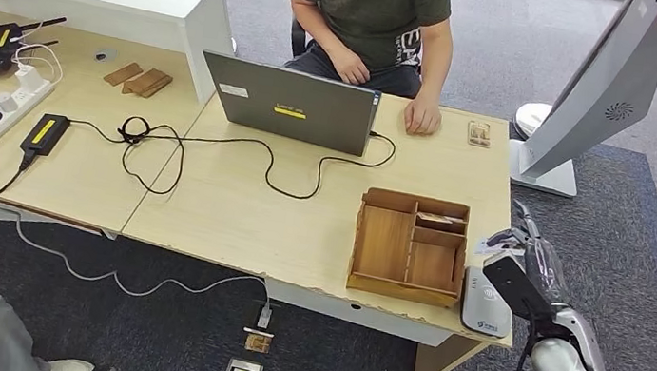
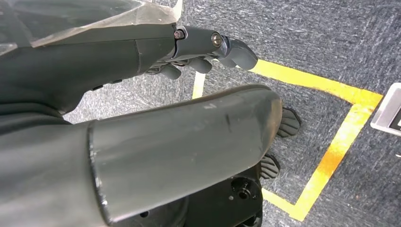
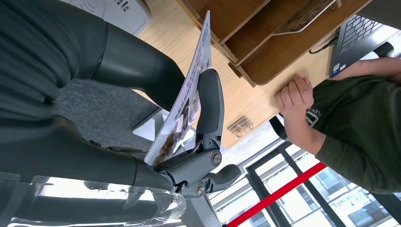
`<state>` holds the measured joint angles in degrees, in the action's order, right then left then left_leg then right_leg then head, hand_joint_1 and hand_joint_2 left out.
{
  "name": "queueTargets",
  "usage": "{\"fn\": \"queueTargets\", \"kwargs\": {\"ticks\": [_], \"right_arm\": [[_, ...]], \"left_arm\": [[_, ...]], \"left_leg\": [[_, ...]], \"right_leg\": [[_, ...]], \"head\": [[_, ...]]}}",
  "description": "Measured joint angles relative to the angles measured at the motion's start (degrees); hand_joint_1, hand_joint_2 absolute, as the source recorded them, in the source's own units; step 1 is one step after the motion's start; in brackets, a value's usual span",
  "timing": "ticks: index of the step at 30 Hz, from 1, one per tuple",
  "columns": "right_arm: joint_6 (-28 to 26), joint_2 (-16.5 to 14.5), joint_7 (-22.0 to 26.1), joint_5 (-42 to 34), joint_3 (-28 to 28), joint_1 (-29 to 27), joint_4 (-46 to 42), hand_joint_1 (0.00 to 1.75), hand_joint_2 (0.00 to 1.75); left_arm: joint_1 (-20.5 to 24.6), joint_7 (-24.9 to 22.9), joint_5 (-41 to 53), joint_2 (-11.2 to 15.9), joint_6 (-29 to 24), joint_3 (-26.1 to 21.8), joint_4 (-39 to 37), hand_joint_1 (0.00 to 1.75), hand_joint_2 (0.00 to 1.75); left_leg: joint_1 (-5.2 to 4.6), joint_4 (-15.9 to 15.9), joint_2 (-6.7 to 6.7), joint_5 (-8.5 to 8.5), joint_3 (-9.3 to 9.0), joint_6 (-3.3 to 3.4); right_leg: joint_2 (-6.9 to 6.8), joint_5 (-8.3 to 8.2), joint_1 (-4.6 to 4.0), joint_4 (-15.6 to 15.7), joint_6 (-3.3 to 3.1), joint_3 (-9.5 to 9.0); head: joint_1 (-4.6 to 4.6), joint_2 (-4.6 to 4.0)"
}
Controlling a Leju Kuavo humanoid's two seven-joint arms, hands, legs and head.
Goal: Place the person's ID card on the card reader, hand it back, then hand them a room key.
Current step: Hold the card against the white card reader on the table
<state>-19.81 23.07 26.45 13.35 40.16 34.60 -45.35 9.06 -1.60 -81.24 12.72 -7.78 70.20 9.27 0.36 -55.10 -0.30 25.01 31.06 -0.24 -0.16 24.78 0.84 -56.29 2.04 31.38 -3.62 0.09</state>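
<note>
My right hand (image 1: 532, 270) hovers off the table's right front corner, just beside the white card reader (image 1: 484, 304). The right wrist view shows it pinching the printed ID card (image 3: 185, 94) on edge between thumb and a finger (image 3: 209, 101), with the card reader (image 3: 118, 12) close beyond it. A card-like item (image 1: 440, 221) lies in the back right compartment of the wooden organizer tray (image 1: 384, 246). The person sits behind the desk, one hand (image 1: 422, 116) resting on it. My left hand (image 2: 203, 49) hangs over the carpet, fingers loosely bent, holding nothing.
An open laptop (image 1: 289, 104) stands in front of the person, its cable looping across the desk. A small wooden piece (image 1: 479, 133) lies near the person's hand. A white kiosk stand (image 1: 595, 96) rises right of the table. A power strip (image 1: 10, 110) and adapter (image 1: 45, 133) lie at left.
</note>
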Motion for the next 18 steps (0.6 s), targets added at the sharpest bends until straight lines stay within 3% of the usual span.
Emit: {"fn": "queueTargets", "kwargs": {"ticks": [18], "right_arm": [[-0.35,3.04,-1.23,1.65,2.28,-0.16,0.16,1.75,1.75]], "left_arm": [[0.05,-1.55,0.41,0.26,-1.43,0.01,0.00,0.00,0.00]], "left_leg": [[0.00,0.00,-0.01,0.00,0.00,0.00]], "right_leg": [[0.00,0.00,0.00,0.02,0.00,0.03]], "head": [[-0.01,0.00]]}}
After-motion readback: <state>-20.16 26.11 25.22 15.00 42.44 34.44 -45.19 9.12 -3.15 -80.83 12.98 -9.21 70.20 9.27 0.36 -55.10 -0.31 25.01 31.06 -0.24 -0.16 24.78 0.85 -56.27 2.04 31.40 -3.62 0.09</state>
